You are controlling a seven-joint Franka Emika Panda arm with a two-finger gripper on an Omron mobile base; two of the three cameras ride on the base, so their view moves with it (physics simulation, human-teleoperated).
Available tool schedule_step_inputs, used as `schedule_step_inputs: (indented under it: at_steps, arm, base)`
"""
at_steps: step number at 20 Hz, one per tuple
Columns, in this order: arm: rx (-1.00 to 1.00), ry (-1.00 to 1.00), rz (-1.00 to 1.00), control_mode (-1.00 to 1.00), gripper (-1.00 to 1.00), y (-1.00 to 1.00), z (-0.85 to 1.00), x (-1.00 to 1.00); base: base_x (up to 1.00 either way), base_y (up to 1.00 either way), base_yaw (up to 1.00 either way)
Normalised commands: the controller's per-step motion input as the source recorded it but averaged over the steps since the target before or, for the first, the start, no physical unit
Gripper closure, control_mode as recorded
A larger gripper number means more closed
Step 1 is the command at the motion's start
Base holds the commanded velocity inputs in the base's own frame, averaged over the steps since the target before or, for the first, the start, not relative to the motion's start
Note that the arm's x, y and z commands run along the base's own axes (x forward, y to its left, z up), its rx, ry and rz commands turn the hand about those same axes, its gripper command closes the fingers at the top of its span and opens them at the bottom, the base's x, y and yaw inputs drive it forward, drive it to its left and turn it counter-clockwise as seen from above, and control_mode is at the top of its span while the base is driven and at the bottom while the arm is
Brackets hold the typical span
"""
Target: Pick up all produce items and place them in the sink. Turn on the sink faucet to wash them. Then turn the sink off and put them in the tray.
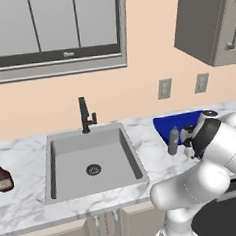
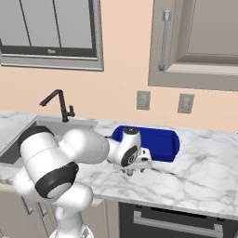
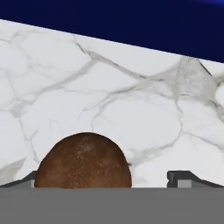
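A white marble desk is seen running along a peach wall, with a grey-framed window above the sink and grey wall cabinets to the right. Two outlet plates are set in the wall above the blue tray. The black sink faucet stands at the back rim of the basin, whose round drain is visible in the left base view. A dark brown bottle is shown on the desk at the far left of that view, well apart from the sink.

In the right base view a dark oven front is seen below the desk, and the gripper is pointed down at the marble just in front of the tray. In the left base view the hand is seen beside the tray's near corner.

The mushroom is revealed by the hand view: its brown cap lies on the marble between the fingers, nearer the left tip, with the tray's blue rim across the top. The fingers are spread wide and released; no contact with the cap can be made out.
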Motion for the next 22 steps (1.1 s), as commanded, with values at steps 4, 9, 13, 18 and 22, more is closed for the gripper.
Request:
schedule_step_inputs:
  at_steps: [4,9,13,18,22]
  arm:
    - [0.0,0.0,0.05,-1.0,1.0,0.08,-0.27,0.03]
    - [0.0,-0.01,0.03,-1.0,1.0,0.01,-0.06,-0.1]
    - [0.0,-0.05,0.04,-1.0,1.0,0.22,0.0,-0.44]
    - [-0.01,-0.1,0.0,-1.0,1.0,0.33,0.06,-0.59]
    - [0.0,-0.1,0.0,-1.0,1.0,0.35,0.25,-0.59]
  base:
    - [0.0,0.0,0.0]
    - [0.0,0.0,0.0]
    - [0.0,0.0,0.0]
    - [0.0,0.0,0.0]
    - [0.0,0.0,0.0]
